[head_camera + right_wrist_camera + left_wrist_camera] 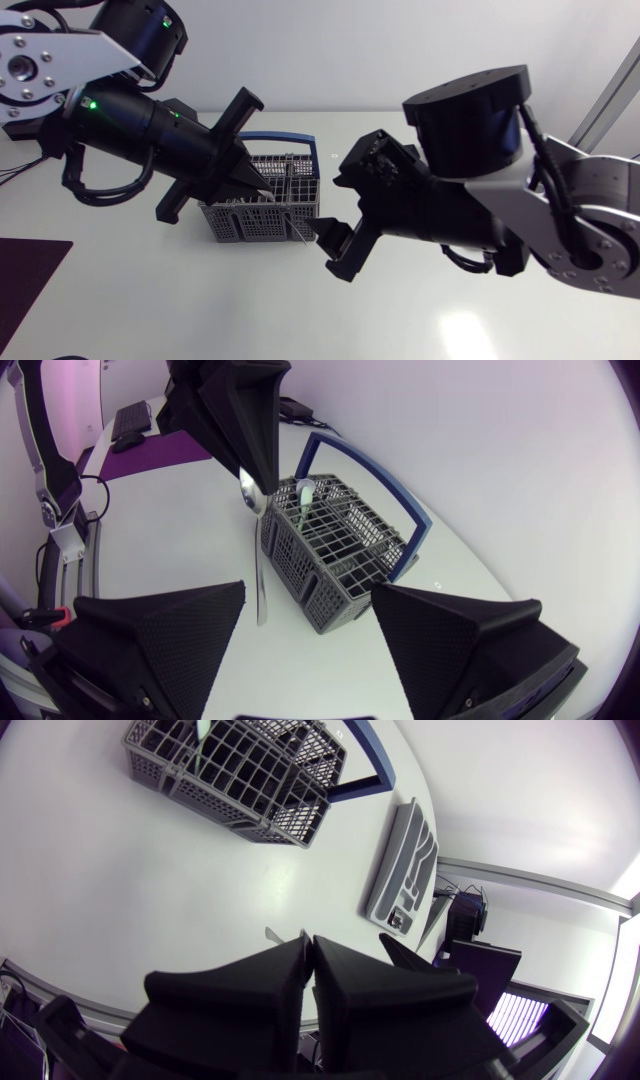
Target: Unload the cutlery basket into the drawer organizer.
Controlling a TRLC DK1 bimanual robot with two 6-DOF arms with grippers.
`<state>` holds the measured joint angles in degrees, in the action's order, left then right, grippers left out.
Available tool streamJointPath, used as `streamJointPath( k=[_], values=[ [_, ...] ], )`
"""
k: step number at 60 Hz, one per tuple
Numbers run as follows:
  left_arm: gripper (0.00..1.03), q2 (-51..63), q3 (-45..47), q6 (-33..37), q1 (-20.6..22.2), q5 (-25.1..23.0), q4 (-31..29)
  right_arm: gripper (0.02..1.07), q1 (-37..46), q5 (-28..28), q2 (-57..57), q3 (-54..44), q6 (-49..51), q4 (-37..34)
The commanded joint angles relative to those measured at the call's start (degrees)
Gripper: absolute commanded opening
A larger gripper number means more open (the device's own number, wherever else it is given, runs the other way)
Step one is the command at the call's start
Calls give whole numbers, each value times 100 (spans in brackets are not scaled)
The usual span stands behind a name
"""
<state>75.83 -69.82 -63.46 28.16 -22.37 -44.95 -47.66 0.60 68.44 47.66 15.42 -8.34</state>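
Seen from above, the left gripper [262, 180] hangs over the cutlery basket [262, 215], closed on a spoon [300, 233] that dangles just outside the basket wall. Just beside the spoon is the right gripper [336, 222], spread wide and holding nothing. The left wrist view puts the drawer organizer [405, 855] off to the right of the basket, on the glossy white table [130, 910]. The right wrist view suggests the pinch catches only the bowl end. I judge the spoon could slip out, or swing and snag the basket.
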Motion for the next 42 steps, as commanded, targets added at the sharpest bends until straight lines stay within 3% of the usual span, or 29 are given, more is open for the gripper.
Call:
streamJointPath(
  k=[1, 16, 37, 42],
  values=[
    [8, 81, -190, -254, -92, -136, 92, 85, -103, -60, 310, 200, 31, 122],
    [8, 160, -295, -325, -215, -400, 118, 65, -270, -174, 793, 349, 75, 473],
    [8, 239, -322, -386, -162, -479, 118, 59, -314, -333, 978, 393, 137, 693],
    [8, 274, -330, -386, -153, -523, 118, 52, -358, -333, 1004, 420, 137, 693]
  ],
)
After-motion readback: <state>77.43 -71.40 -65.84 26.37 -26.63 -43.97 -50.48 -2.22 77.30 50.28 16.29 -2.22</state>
